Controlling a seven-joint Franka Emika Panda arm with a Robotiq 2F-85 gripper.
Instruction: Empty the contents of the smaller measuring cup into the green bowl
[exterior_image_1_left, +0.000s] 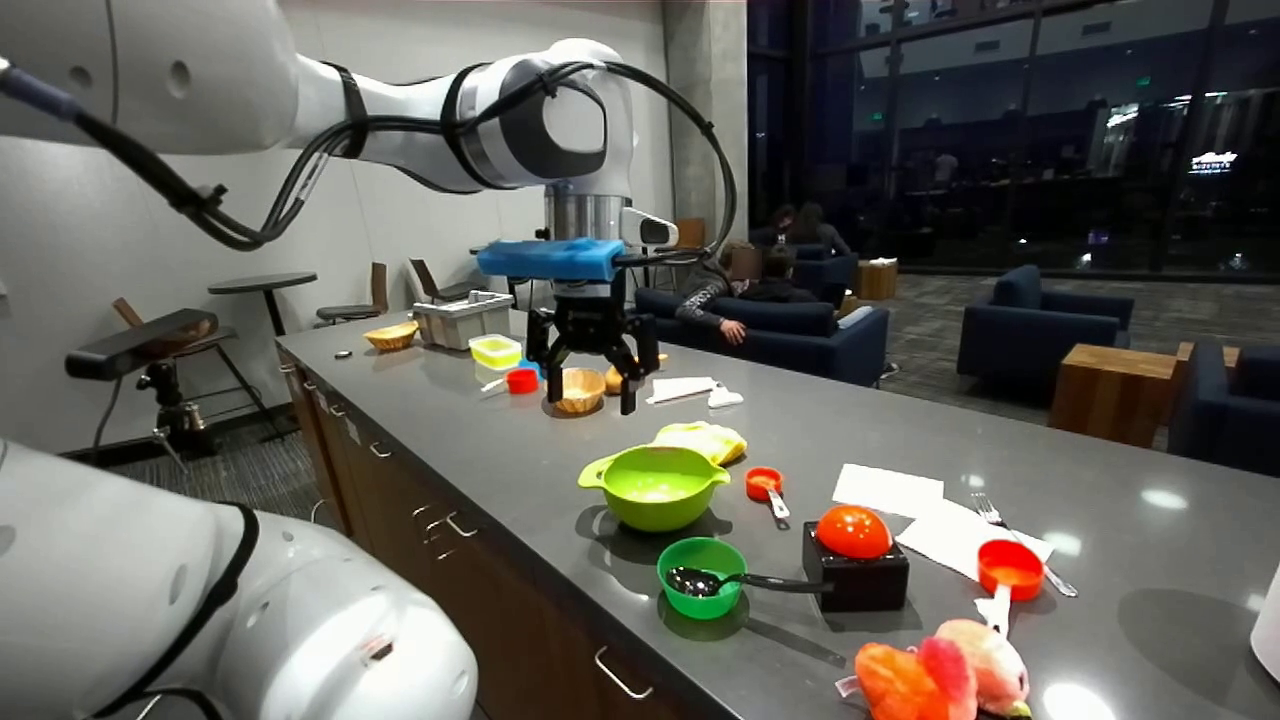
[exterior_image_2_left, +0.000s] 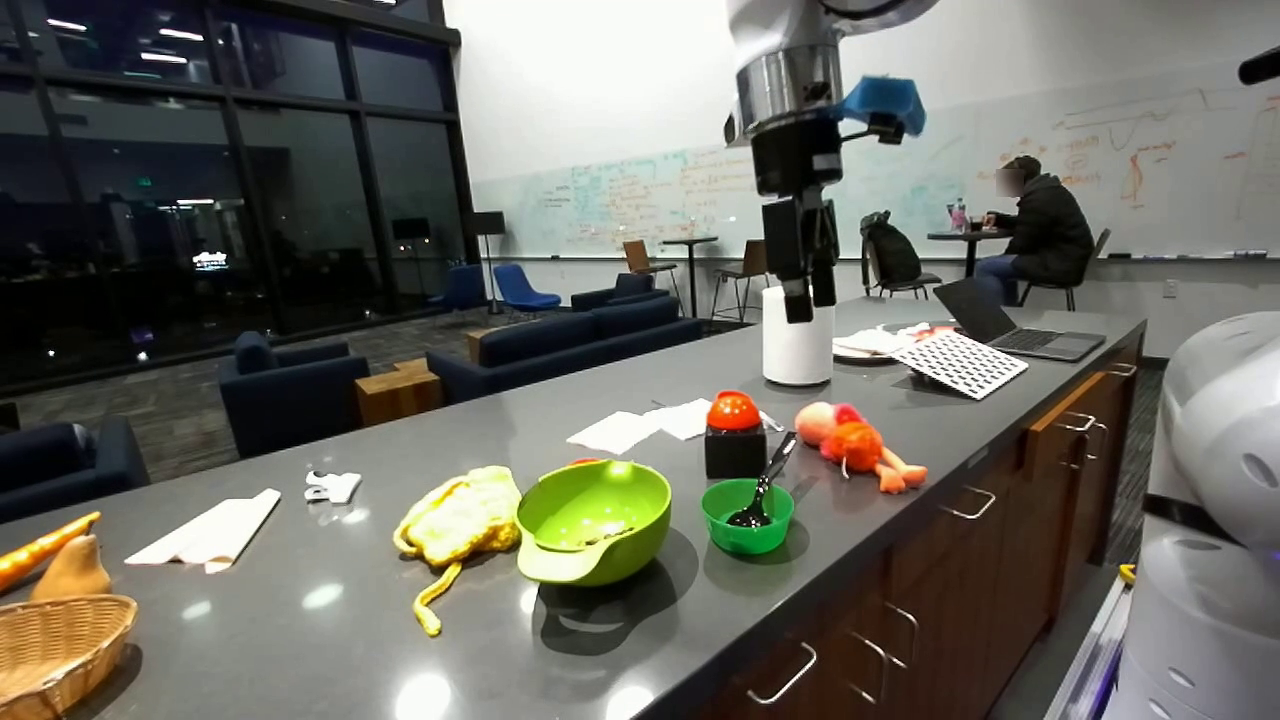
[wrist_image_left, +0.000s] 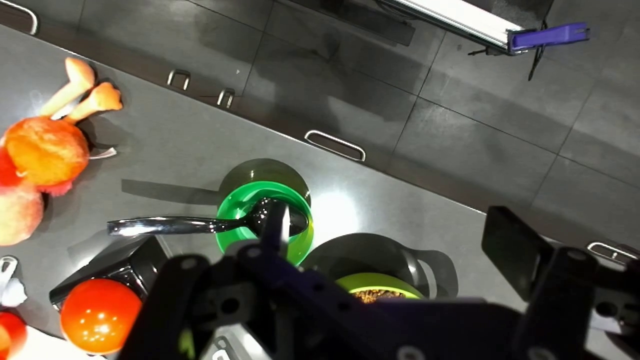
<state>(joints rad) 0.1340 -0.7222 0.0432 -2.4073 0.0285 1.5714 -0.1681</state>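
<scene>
The green bowl (exterior_image_1_left: 655, 514), wide and lime with a flared rim, is standing upright on the table (exterior_image_1_left: 530, 470) and is holding small brown and golden bits (wrist_image_left: 378, 295). The smaller measuring cup (exterior_image_1_left: 763, 482), red with a pale handle, is resting mouth up just beside it.

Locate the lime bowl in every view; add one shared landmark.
In an exterior view: lime bowl, below centre.
In an exterior view: lime bowl, below centre, slightly left.
Wrist view: lime bowl, low, right of centre, mostly hidden by the gripper.
Shared landmark: green tub with black spoon.
</scene>
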